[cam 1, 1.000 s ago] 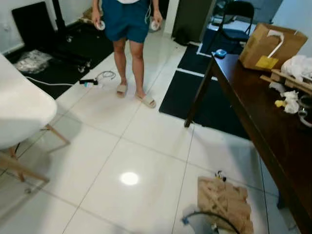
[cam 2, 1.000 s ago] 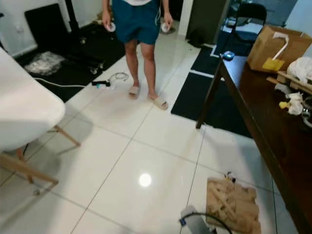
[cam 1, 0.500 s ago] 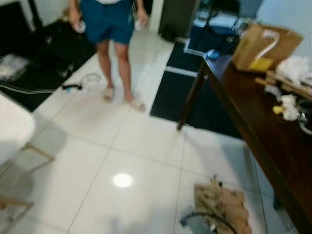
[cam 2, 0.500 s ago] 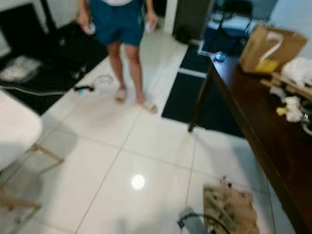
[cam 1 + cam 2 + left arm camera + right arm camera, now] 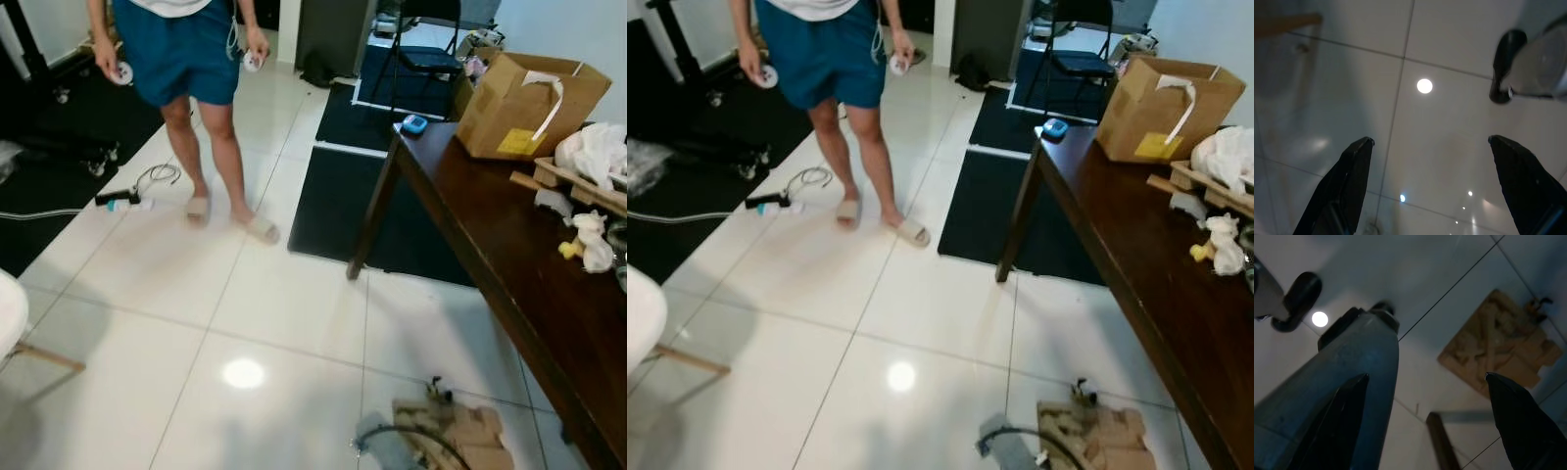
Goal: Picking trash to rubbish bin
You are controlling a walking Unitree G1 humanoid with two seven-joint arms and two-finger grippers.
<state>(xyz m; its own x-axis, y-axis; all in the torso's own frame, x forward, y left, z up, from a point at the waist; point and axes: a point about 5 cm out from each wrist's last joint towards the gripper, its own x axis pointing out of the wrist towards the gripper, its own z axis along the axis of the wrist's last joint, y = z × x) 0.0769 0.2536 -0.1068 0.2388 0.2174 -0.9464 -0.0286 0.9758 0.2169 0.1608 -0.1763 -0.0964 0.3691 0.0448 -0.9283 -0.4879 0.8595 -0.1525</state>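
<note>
Cardboard trash (image 5: pixel 453 438) lies on open tiles (image 5: pixel 284 304) beside table (image 5: pixel 509 284).

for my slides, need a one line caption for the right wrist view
Right gripper, fingers spread open, hangs above the white tiled floor near a piece of crumpled brown paper.

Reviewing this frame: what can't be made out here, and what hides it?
- Person: cut off above the waist by the top edge of the eye views.
- Cardboard box on the table: contents hidden by its walls.
- Crumpled brown paper on the floor: partly cut by the bottom edge.
- White chair: mostly beyond the left edge.
</note>
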